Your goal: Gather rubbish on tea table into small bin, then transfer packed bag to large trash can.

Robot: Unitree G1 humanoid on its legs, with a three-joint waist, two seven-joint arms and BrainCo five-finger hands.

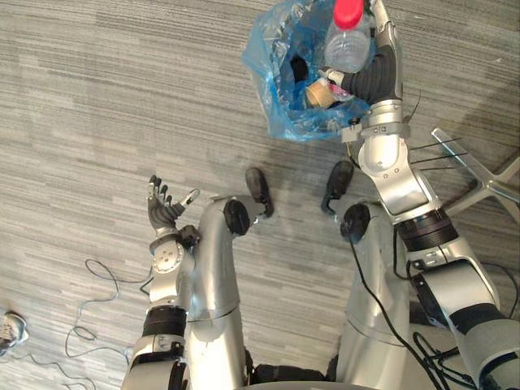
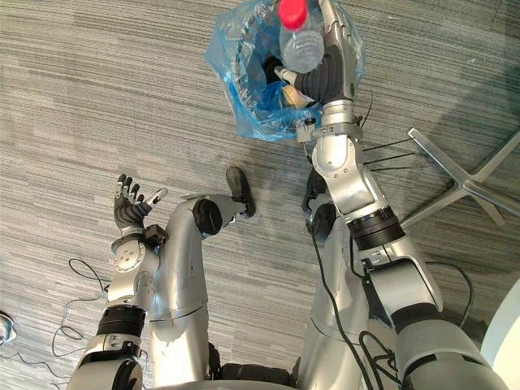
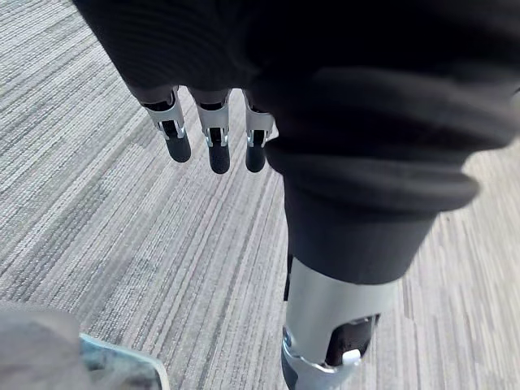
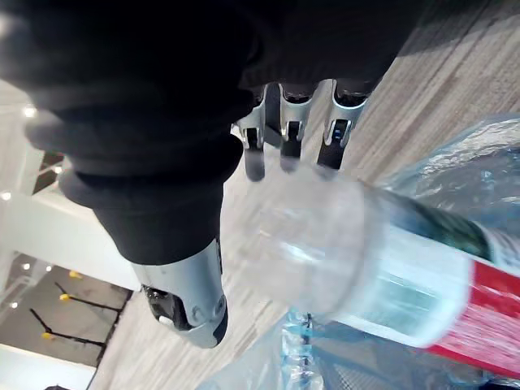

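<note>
- Right hand [image 1: 382, 61] against a clear red-capped bottle [image 1: 348, 42] at the blue bag's [image 1: 262, 58] mouth; I cannot tell its grip.
- Left hand [image 1: 165, 209] spread open above the floor [image 1: 97, 97].

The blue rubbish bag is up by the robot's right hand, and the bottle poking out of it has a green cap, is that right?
Not quite. The cap on the bottle is red, not green, as the left eye view shows. The rest holds: the blue bag of rubbish is by the right hand, with the bottle poking out.
</note>
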